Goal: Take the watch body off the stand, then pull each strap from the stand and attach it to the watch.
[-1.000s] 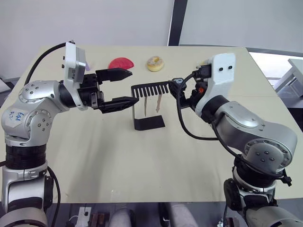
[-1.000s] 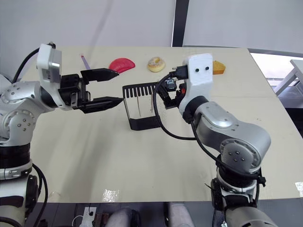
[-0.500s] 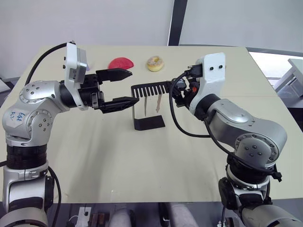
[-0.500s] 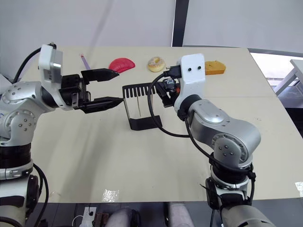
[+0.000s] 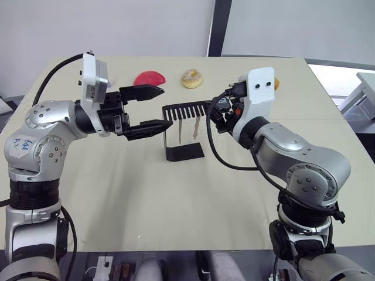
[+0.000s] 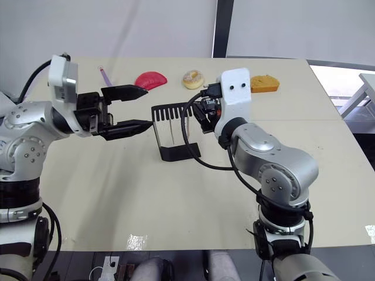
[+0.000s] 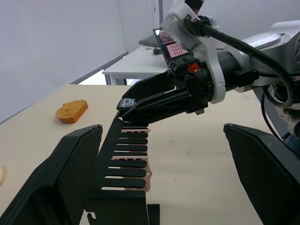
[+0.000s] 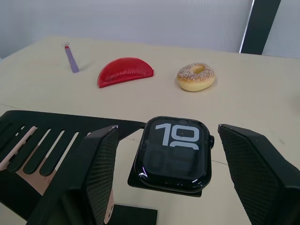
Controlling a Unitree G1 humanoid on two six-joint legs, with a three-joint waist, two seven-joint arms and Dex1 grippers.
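The black stand (image 5: pixel 184 153) is at the table's centre, its comb arm pointing toward my right arm. The watch body (image 8: pixel 173 152), screen lit with pale digits, sits on the ring end of that arm. My right gripper (image 5: pixel 215 111) is open, one finger (image 8: pixel 93 173) on each side of the watch with a gap on both sides. Two pale pink straps (image 5: pixel 197 127) hang from the comb slots. My left gripper (image 5: pixel 166 106) is open and empty, level with the comb and just left of the stand.
Along the far side of the table lie a purple stick (image 6: pixel 105 76), a red half-round piece (image 5: pixel 149 77), a doughnut (image 5: pixel 191 78) and an orange bread piece (image 6: pixel 263 84). Bare tabletop lies in front of the stand.
My right wrist has swung left toward the stand's ring end, bringing the fingers to either side of the watch body. The left arm has stayed still.
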